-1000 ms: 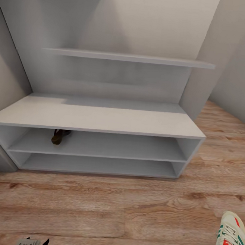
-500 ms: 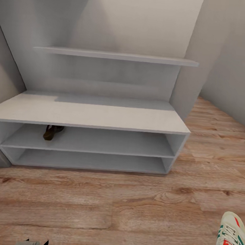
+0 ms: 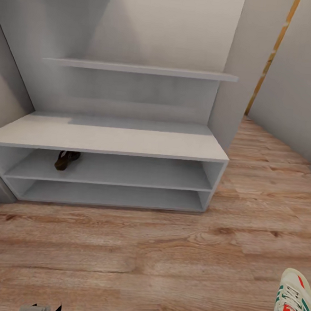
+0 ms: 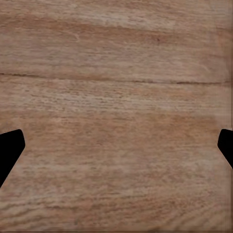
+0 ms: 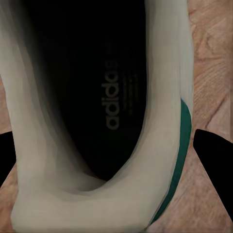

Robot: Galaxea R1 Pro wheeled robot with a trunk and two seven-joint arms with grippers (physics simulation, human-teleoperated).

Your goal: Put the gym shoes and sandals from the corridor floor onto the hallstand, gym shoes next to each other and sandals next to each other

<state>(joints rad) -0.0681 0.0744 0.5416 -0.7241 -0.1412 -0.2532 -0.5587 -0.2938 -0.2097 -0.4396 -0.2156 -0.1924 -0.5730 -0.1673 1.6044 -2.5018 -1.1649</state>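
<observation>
A white gym shoe [image 3: 293,302] with green stripes and a red-orange tongue patch hangs at the lower right of the head view, above the corridor floor [image 3: 145,259]. My right gripper [image 5: 109,160] is shut on it, and the right wrist view looks into the shoe's dark inside [image 5: 92,82] with a black finger on either side. One dark brown sandal [image 3: 67,160] lies at the left end of the upper low shelf of the hallstand [image 3: 105,138]. My left gripper [image 4: 116,150] is open over bare floor planks, with nothing between its fingers.
Grey walls close in the hallstand at the left and right. The plank floor runs on past its right end, towards a wall edge with a wooden strip [image 3: 272,57]. A wall shelf [image 3: 140,69] hangs above the bench top.
The whole head view has shifted: the hallstand now sits further left and a little smaller, so the camera moved. The gym shoe keeps its place in the picture, carried along.
</observation>
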